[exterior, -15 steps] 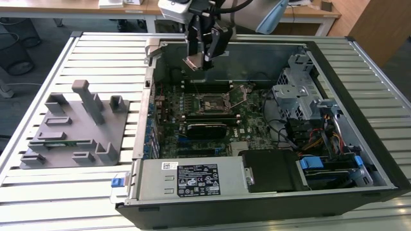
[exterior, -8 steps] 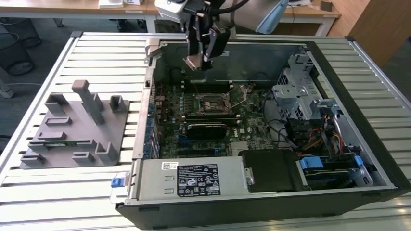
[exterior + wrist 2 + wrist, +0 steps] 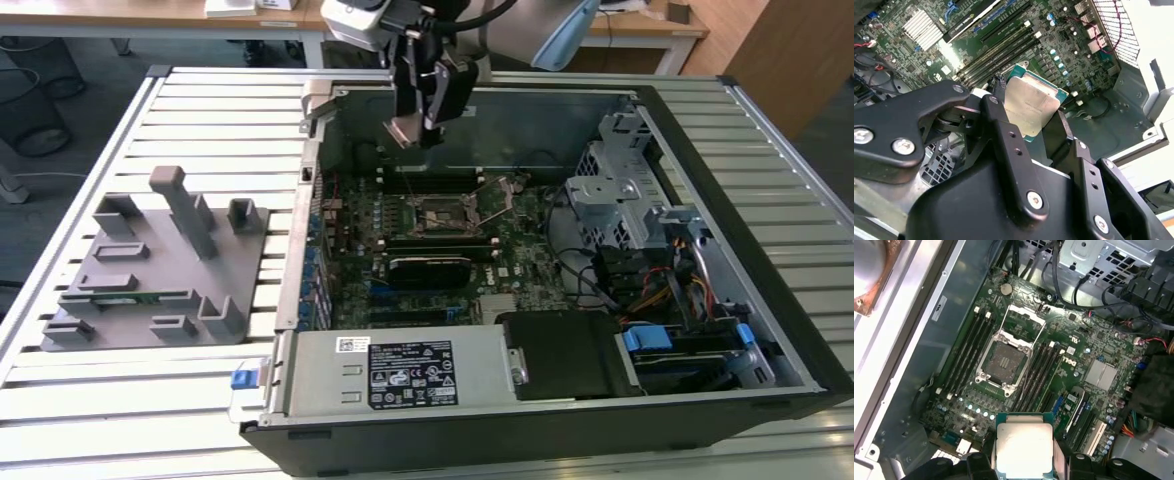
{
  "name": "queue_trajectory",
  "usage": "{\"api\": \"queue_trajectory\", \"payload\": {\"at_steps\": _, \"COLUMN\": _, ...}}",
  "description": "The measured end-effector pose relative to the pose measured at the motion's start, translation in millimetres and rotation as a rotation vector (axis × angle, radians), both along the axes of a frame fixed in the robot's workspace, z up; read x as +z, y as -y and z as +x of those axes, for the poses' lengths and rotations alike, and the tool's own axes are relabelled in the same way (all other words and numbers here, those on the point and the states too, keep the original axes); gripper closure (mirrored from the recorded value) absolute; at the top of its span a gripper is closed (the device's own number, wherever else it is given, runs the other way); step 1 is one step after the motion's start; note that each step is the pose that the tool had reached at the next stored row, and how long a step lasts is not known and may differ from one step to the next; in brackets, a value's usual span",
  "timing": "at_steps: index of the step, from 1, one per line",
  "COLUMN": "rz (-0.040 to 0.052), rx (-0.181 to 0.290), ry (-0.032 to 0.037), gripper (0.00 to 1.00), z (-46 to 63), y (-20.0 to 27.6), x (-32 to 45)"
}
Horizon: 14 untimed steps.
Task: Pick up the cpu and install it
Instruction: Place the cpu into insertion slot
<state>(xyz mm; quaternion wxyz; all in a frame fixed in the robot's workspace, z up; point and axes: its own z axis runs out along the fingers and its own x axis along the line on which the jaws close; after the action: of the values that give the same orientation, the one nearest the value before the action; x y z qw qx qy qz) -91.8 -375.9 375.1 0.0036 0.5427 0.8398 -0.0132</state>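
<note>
The cpu (image 3: 1024,449), a flat square chip with a silver-grey top, is held between my black fingers (image 3: 999,120) and also shows as the cpu (image 3: 1030,106) in the second wrist view. In the exterior view my gripper (image 3: 416,128) hangs shut on the cpu (image 3: 406,132) above the far part of the open computer case. Below it on the green motherboard lies the bare cpu socket (image 3: 1003,361) with its metal frame swung open, seen too as the socket (image 3: 445,213). The chip is clear of the board, well above the socket.
Dark memory slots (image 3: 1038,375) flank the socket on both sides. A drive cage (image 3: 617,195) and cables fill the case toward the exterior view's right, and the power supply (image 3: 394,370) sits at the near edge. A grey parts fixture (image 3: 160,265) stands on the slatted table.
</note>
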Motion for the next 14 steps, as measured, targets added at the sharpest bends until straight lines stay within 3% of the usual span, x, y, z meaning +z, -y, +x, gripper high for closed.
{"api": "queue_trajectory", "payload": {"at_steps": 4, "rz": 0.0008, "rx": -0.007, "ry": 0.0018, "gripper": 0.46, "z": 0.6, "y": 0.0, "x": -1.9}}
{"api": "queue_trajectory", "payload": {"at_steps": 14, "rz": 0.0018, "rx": -0.123, "ry": 0.0018, "gripper": 0.46, "z": 0.9, "y": 0.0, "x": -7.5}}
